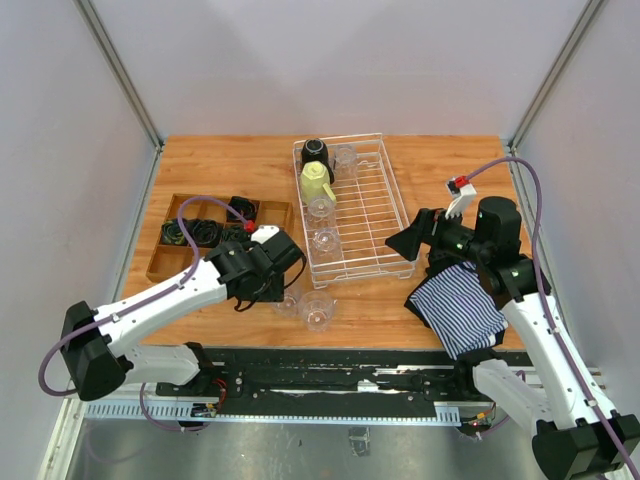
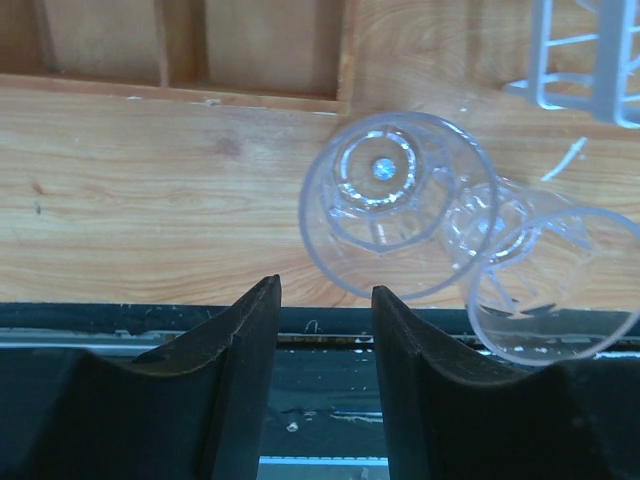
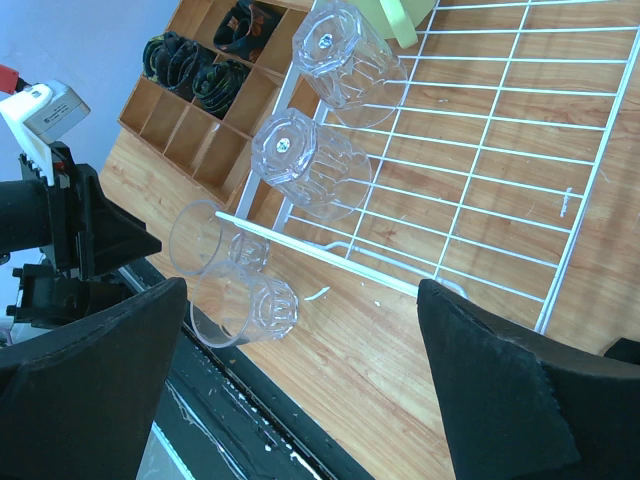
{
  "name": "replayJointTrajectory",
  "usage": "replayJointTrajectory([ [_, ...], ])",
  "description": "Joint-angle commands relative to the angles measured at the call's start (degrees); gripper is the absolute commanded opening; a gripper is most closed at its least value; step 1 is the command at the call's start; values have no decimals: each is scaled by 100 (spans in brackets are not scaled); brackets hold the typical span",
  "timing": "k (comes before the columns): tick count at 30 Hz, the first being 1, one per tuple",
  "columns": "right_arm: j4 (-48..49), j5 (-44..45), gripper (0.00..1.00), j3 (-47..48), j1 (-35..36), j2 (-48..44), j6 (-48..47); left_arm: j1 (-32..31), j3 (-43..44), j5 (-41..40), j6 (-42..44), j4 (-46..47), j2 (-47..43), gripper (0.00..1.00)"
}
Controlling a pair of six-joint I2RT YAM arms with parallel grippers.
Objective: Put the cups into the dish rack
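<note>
Five clear tumblers (image 1: 318, 310), two mugs (image 1: 316, 182), one dish rack (image 1: 378, 205)

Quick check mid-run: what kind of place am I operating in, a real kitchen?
Likely a lab test cell, not a kitchen: plain white wall panels on metal corner posts enclose a wooden table, with a black mounting rail along its near edge.

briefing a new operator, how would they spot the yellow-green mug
Start at the white wire-grid dish rack. In its far left corner is a black mug; the pale yellow-green handled mug is right beside it, the only coloured cup among clear tumblers.
</note>
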Motion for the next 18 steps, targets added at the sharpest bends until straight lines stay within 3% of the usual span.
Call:
replayJointTrajectory([
  [1,90,-156,98,-26,-110,1,9,216,-245,-108,-230,-80,-174,46],
  [18,-94,-106,98,11,-105,-99,-127,532,-546,105,17,736,367,45],
])
